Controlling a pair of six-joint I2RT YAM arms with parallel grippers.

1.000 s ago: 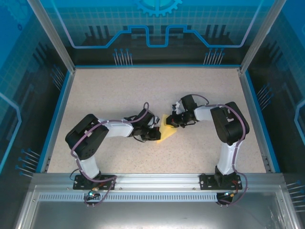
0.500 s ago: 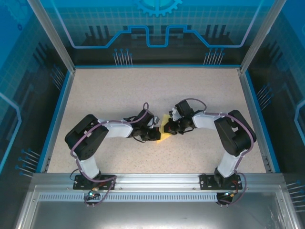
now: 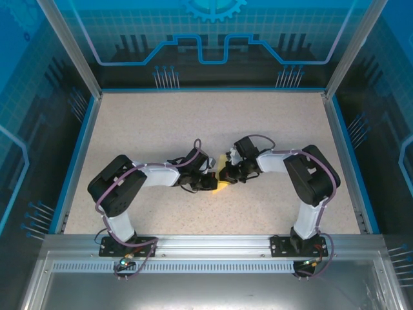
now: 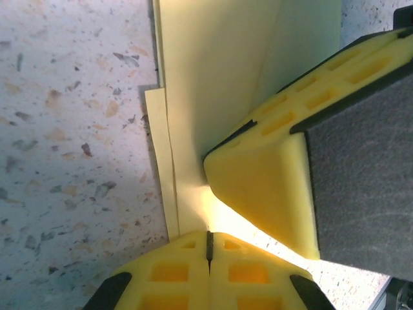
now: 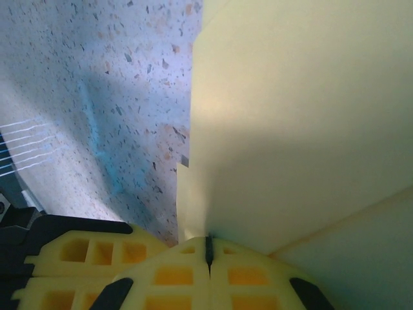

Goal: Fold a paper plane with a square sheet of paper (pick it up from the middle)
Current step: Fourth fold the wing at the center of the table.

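Showing: two arms meeting tip to tip over a pale-yellow sheet of paper [image 3: 222, 186] near the middle of the speckled table [image 3: 161, 123].
Left gripper [image 4: 208, 236]: fingers pressed together, with just a thin dark seam between the yellow pads. The tip touches the sheet at its lower end.
Right gripper [image 5: 208, 240]: fingers likewise together, and the tip meets the sheet close to its left edge. From the left wrist it appears as a yellow wedge resting on the paper, just beside the left tip.
Grip: it cannot be told whether either closed pair pinches a layer or merely bears on it.
Sheet, position: between the two grippers and touching both. From overhead it is mostly covered by them, with a yellow corner showing below.
Sheet, form: several layers. A narrow strip of a lower layer steps out along the left edge.
Surround: blue-rimmed table edge and patterned blue walls [image 3: 213, 39].
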